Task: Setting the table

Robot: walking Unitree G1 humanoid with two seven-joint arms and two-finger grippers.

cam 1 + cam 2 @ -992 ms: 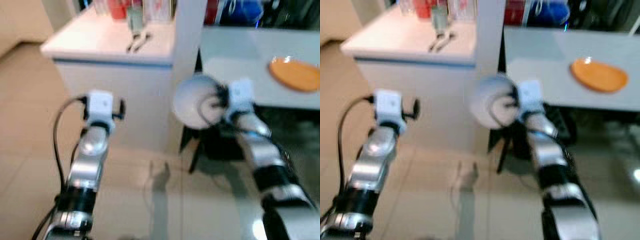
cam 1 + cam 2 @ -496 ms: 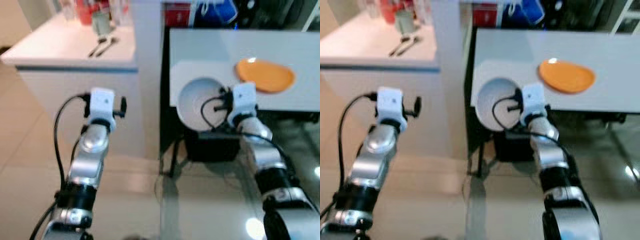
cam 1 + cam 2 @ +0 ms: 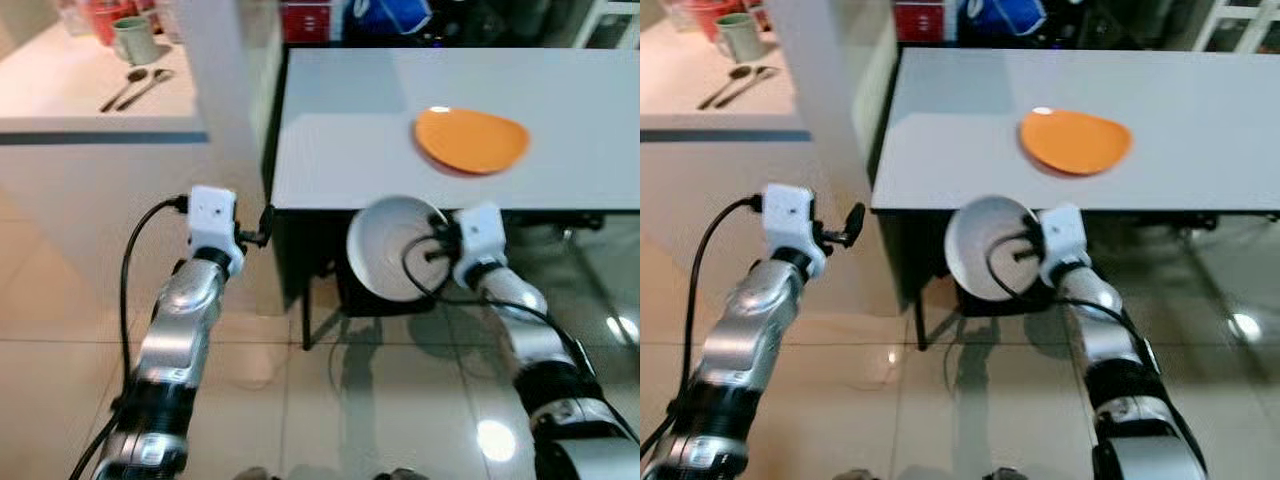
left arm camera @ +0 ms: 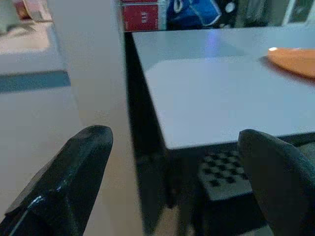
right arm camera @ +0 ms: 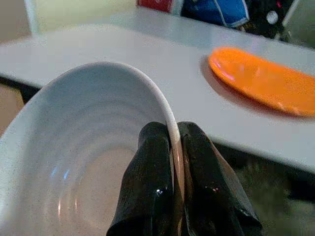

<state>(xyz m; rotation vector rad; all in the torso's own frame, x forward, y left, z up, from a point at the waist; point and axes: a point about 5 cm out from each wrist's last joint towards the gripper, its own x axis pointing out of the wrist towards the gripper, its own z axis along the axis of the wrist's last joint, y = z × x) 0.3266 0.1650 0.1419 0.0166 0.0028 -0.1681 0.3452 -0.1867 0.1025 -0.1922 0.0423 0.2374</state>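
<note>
While the robot faces a long pale-grey rectangular bench, its right gripper is clamped on the rim of a round white ceramic bowl, one black finger inside the rim and one outside. That bowl is held in the air, tilted up on edge with its hollow facing the robot, just in front of the bench's near edge and a little above the height of the top; it does not rest on anything. On the bench top, beyond the bowl and slightly to its right, lies a flat orange plate, well apart from the bowl.

Out to the left, the left gripper hangs in the air at about the height of the bench top, near the bench's left corner, with its two black fingers spread wide apart and nothing between them.

Farther left stands a white counter, split from the bench by a white upright post. On it sit a pale green mug and, just beside that, a metal spoon and a fork lying side by side. Glossy beige tiles cover the floor, catching reflections of light.
</note>
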